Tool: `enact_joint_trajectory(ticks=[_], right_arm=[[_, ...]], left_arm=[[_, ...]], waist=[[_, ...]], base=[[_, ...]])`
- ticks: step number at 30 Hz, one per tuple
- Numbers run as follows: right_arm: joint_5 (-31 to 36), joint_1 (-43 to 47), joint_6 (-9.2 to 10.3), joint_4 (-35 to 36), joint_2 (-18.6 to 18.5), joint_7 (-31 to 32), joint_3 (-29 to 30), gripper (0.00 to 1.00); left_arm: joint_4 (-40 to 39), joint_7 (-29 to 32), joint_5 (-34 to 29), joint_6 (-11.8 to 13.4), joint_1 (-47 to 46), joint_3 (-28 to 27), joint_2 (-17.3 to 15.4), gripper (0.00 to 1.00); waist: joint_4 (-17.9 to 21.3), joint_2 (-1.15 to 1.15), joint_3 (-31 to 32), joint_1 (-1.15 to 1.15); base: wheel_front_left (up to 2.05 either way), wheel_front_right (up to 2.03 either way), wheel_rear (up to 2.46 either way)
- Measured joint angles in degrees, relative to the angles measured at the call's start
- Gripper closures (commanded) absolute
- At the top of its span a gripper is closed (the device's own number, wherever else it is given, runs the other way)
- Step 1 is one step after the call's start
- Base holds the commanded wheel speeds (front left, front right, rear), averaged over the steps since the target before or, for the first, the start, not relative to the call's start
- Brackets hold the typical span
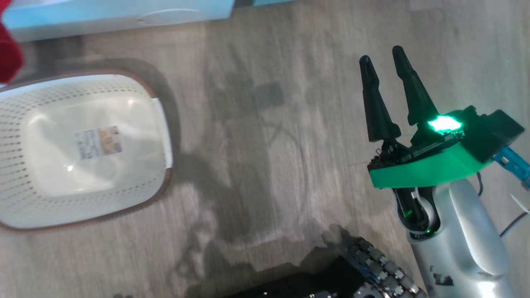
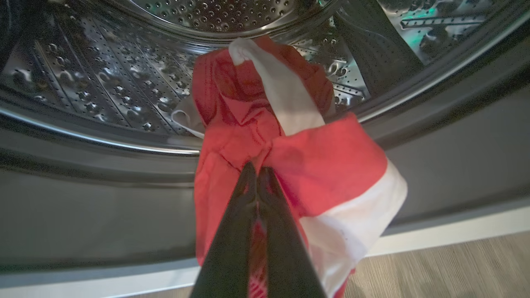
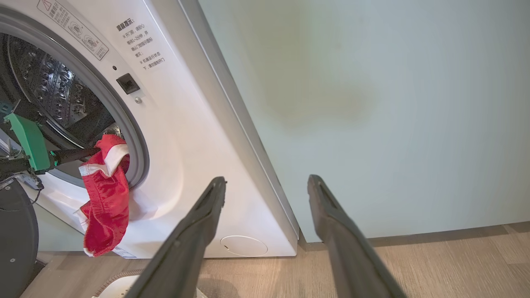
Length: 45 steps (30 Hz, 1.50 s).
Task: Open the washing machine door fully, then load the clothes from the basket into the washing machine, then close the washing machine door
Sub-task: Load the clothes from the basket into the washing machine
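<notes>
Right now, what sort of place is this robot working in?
Probably a household laundry area: a big white front-loading washing machine with a perforated steel drum, a cream-white perforated plastic basket, and pale wood-look plank flooring.

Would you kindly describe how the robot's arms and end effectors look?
The right end effector has two long, tapered black fingers on a bright green wrist plate with a glowing green light. A blue connector sits beside it, and the forearm is silver-white. The left end effector has matching dark fingers.
</notes>
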State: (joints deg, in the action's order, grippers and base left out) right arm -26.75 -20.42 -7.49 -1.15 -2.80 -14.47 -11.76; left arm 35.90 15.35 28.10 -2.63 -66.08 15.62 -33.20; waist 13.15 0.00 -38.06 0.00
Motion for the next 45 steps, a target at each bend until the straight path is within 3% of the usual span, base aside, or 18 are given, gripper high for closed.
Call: enact_joint_trajectory(ticks=[9,16,33,42,43,44,45], right_arm=[[-3.07,-0.22,0.0,0.69,0.02,0.0,-1.86,0.0],[-4.79,-1.87,0.0,1.54,0.05,0.0,-4.04,0.0],[-6.55,-2.49,0.0,4.22,0.14,0.0,-7.13,0.0],[-6.51,-2.64,0.0,4.64,0.14,0.0,-7.04,0.0],[-6.5,-2.66,0.0,4.64,0.14,0.0,-6.97,0.0],[-6.48,-2.69,0.0,4.64,0.15,0.0,-6.88,0.0],[-6.38,-2.72,0.0,4.63,0.14,0.0,-6.68,0.0]], left_arm=[[-2.09,6.34,-0.44,4.21,-6.53,-2.34,-4.89,1.0],[-1.42,3.1,-2.42,6.43,-13.24,-3.85,-7.22,1.0],[0.49,-19.71,-7.68,5.82,-28.53,-4.8,-10.03,1.0],[8.22,-14.8,-7.47,4.59,-28.94,-3.15,-10.05,1.0],[8.42,-14.59,-7.48,4.02,-28.93,-2.67,-10.04,0.84],[8.7,-14.58,-7.38,3.45,-28.81,-2.58,-9.88,0.24],[9.0,-14.57,-7.01,3.16,-28.56,-2.54,-9.67,0.0]], waist=[[5.73,0.0,-3.65,0.0],[9.88,0.0,-7.19,0.0],[15.46,0.0,-14.21,0.0],[14.43,0.0,-15.08,0.0],[14.2,0.0,-15.02,0.0],[13.96,0.0,-14.91,0.0],[13.68,0.0,-14.76,0.0]], base=[[0.0,0.0,0.0],[0.0,0.0,0.0],[0.0,0.0,0.0],[0.0,0.0,0.0],[0.0,0.0,0.0],[0.0,0.0,0.0],[0.0,0.0,0.0]])
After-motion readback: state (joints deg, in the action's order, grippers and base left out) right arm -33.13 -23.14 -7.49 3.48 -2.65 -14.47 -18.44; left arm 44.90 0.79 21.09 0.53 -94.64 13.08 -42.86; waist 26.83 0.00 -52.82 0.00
